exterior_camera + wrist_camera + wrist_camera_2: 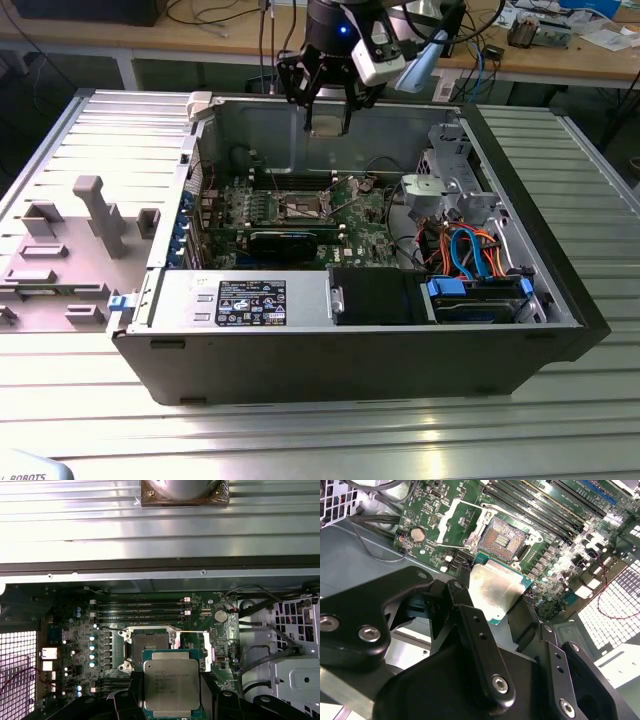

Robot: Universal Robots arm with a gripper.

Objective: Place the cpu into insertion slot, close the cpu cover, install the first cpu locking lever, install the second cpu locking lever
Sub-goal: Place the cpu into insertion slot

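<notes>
I see an open computer case lying on a ribbed metal table. My gripper hangs above the case's open inside, fingers clamping the small pale cpu. Lower down, on the green motherboard, the insertion slot shows as a dark, metal-rimmed square.

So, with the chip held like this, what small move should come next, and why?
Probably lower the gripper toward the socket, keeping the chip level. The chip is clamped by its edges, high above the board, and the socket lies open and empty.
</notes>
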